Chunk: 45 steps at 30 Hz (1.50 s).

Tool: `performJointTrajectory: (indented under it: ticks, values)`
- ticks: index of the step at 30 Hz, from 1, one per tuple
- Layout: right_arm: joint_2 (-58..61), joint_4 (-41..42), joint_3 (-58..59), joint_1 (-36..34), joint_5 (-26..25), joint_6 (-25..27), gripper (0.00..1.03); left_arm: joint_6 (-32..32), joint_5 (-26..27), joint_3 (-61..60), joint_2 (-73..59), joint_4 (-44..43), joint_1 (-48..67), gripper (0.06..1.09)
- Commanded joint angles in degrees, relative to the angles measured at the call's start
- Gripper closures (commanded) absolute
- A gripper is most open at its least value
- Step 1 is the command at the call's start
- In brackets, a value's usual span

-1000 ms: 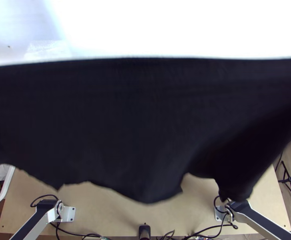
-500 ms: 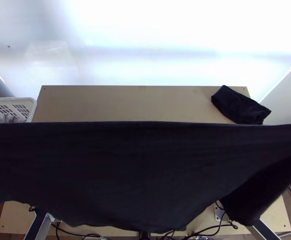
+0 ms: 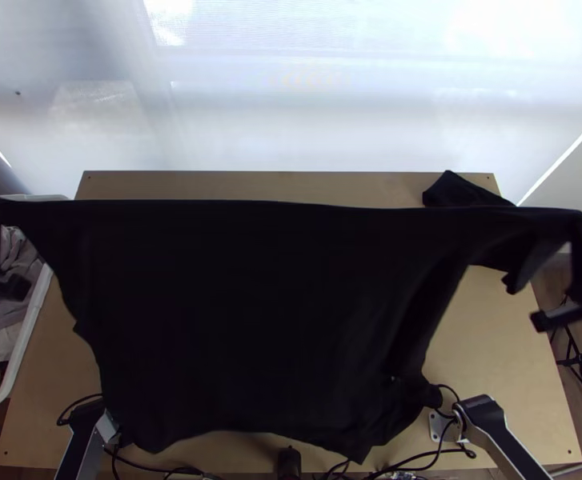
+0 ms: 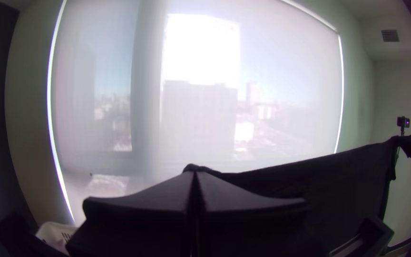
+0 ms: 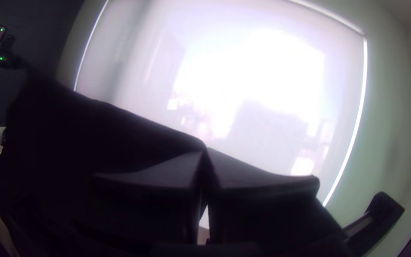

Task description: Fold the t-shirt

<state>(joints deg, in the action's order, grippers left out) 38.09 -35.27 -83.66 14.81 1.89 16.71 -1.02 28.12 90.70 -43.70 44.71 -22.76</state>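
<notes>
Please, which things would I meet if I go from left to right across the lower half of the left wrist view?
White basket → left gripper → black t-shirt, in its part stretched between the two grippers → right gripper, near the right edge.

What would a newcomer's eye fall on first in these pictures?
The black t-shirt, hanging stretched between the left gripper and right gripper and hiding much of the wooden table. Then the bright window beyond the table, and a dark cloth near the table's far right corner.
</notes>
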Motion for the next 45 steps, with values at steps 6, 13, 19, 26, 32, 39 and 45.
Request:
performJointTrajectory:
  ticks: [6,13,19,26,32,39,45]
  values:
    - [11.48,10.39,12.47,-0.75,-1.19,-5.2,1.0,-0.83,-13.97,-25.13,-7.45,-17.73,16.52,1.05]
    - [22.73,19.18,14.4,-2.77,-1.28,-5.46,1.0,-0.74,-18.54,-25.74,-21.6,-29.85,19.6,1.05]
    - [33.37,26.83,14.58,-4.96,-1.19,-6.51,1.0,-0.48,-20.65,-21.0,-34.61,-36.1,20.13,1.05]
    - [46.03,30.17,10.01,-5.4,-1.19,-6.34,1.0,-0.21,-23.02,-16.43,-46.21,-40.93,21.62,1.05]
    - [56.66,30.43,3.68,-5.4,-1.19,-6.34,1.0,-0.39,-26.45,-11.95,-54.56,-43.92,24.17,1.05]
    - [66.24,32.19,-2.04,-5.4,-1.19,-6.51,1.0,-0.3,-30.32,-8.43,-62.21,-46.55,25.4,1.05]
    - [73.01,32.28,-7.13,-5.4,-1.19,-6.69,1.0,-0.3,-31.63,-6.67,-65.98,-48.14,25.31,1.05]
